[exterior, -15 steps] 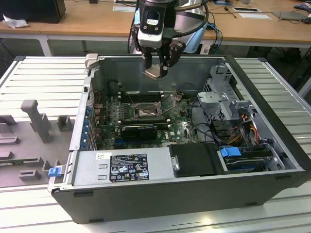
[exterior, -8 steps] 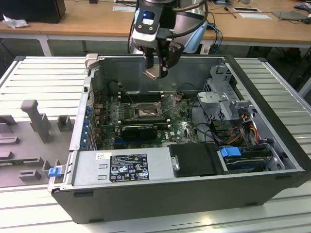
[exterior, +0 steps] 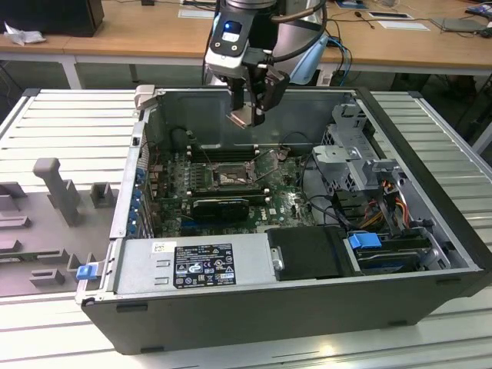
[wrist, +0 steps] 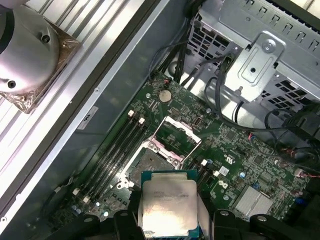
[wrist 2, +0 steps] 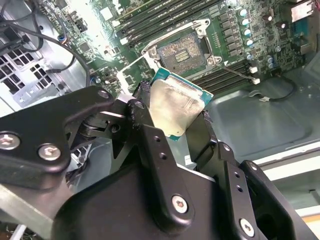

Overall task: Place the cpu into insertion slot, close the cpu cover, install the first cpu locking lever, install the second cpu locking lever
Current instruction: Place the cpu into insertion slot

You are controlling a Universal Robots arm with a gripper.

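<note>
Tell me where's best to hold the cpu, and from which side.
By two opposite edges, coming in from its sides, as the gripper holds it now. The cpu is a thin flat square, so the edges give parallel grip faces and its underside stays clear for the slot.

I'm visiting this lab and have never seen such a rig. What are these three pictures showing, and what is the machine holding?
The exterior view comes from a camera off the arm. It shows a grey robot arm ending in a black two-fingered gripper, above an open dark computer case on a slatted metal table. Both wrist views come from cameras riding on the arm. The gripper pinches a small flat square silvery-grey cpu by its edges, above the green circuit board. Beneath it is the square metal-rimmed insertion slot, empty, with its thin grey metal cpu cover standing open.
</note>
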